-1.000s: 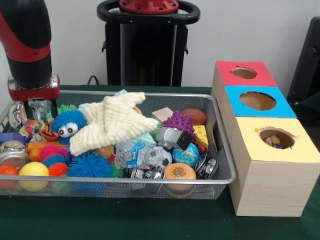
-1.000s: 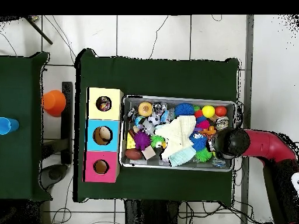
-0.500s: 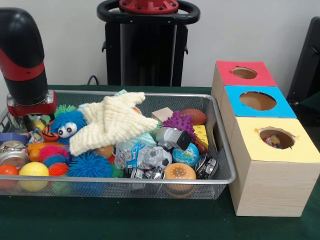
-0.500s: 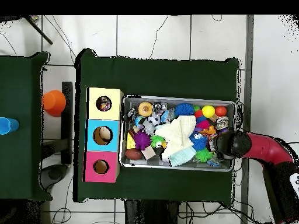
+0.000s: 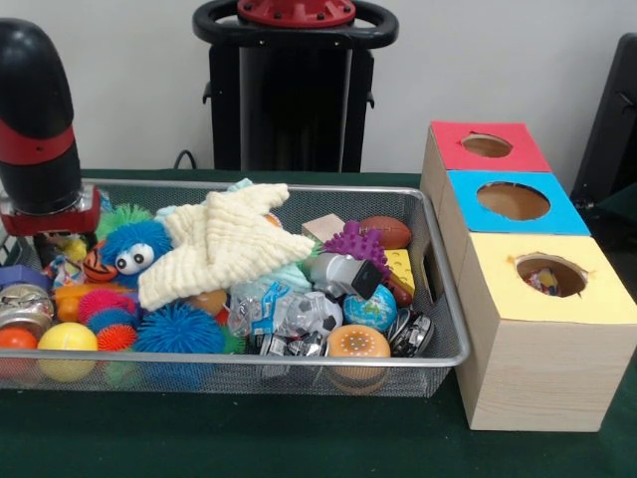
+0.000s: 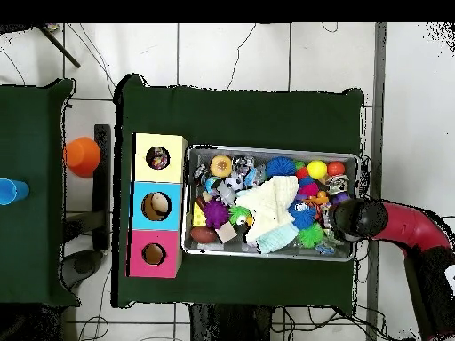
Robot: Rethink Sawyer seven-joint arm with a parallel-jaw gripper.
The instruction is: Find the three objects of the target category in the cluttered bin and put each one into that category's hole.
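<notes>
The silver wire mesh bin (image 5: 438, 299) holds a heap of toys; it also shows in the overhead view (image 6: 271, 149). My gripper (image 5: 45, 239) is low at the bin's left end, under the red and black wrist, and its tips are sunk among the toys. From above, the wrist (image 6: 360, 219) covers it. A crinkled confetti piece (image 5: 62, 267) lies just below the gripper; contact is unclear. Another confetti piece (image 5: 543, 282) shows inside the hole (image 5: 550, 274) in the yellow-topped box, also seen from above (image 6: 158, 158). Any other confetti piece is hidden.
A cream cloth (image 5: 224, 244) lies over the heap's middle. Spiky balls (image 5: 179, 329), a yellow ball (image 5: 66, 339) and a googly-eyed blue toy (image 5: 134, 249) crowd the gripper's side. Blue-topped (image 5: 513, 202) and red-topped (image 5: 486, 146) boxes stand behind the yellow one.
The arm has come down into the bin and shifted toward its left end in the front view. The toys beside it have barely moved.
</notes>
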